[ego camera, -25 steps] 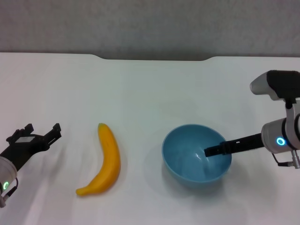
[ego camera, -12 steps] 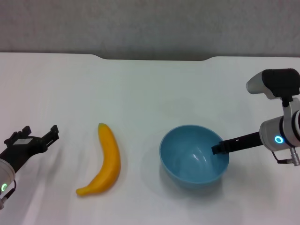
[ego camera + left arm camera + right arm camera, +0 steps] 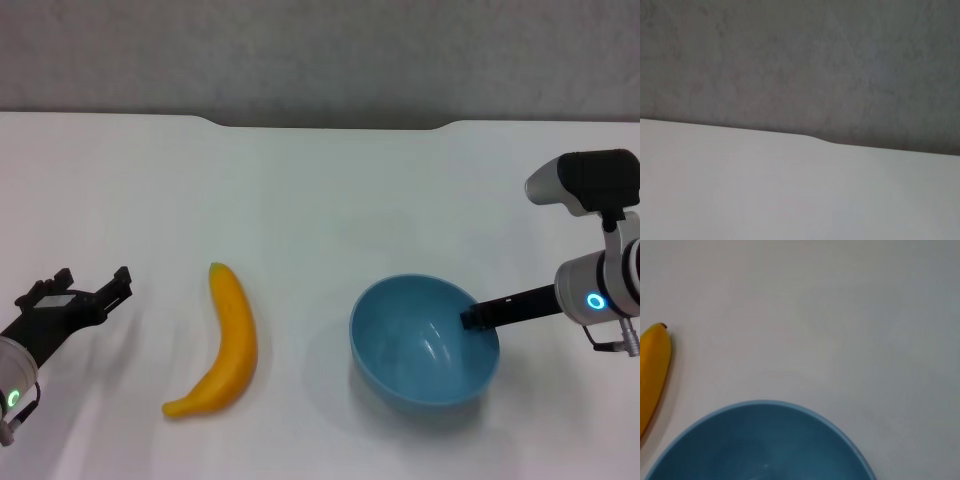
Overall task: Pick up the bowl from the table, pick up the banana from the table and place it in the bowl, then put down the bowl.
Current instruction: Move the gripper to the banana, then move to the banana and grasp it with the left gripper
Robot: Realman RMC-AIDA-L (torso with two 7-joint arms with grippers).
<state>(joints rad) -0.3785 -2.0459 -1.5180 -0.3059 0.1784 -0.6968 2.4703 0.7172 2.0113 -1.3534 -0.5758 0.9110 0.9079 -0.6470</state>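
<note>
The light-blue bowl [image 3: 420, 345] is right of centre, resting on the white table [image 3: 320, 190], with its shadow beneath it. My right gripper [image 3: 470, 319] grips its right rim; one black finger shows inside the rim and the other is hidden behind the wall. The bowl fills the bottom of the right wrist view [image 3: 760, 445]. The yellow banana [image 3: 228, 342] lies flat on the table to the left of the bowl, also in the right wrist view [image 3: 652, 370]. My left gripper [image 3: 93, 283] is open and empty, left of the banana, apart from it.
The table's far edge has a shallow cutout [image 3: 330, 125] against a grey wall. The left wrist view shows only bare tabletop [image 3: 790, 195] and the wall [image 3: 800, 60].
The bowl has shifted slightly right but is still on the table, in my right gripper. My left gripper shifted only slightly and stayed open. The banana has not moved.
</note>
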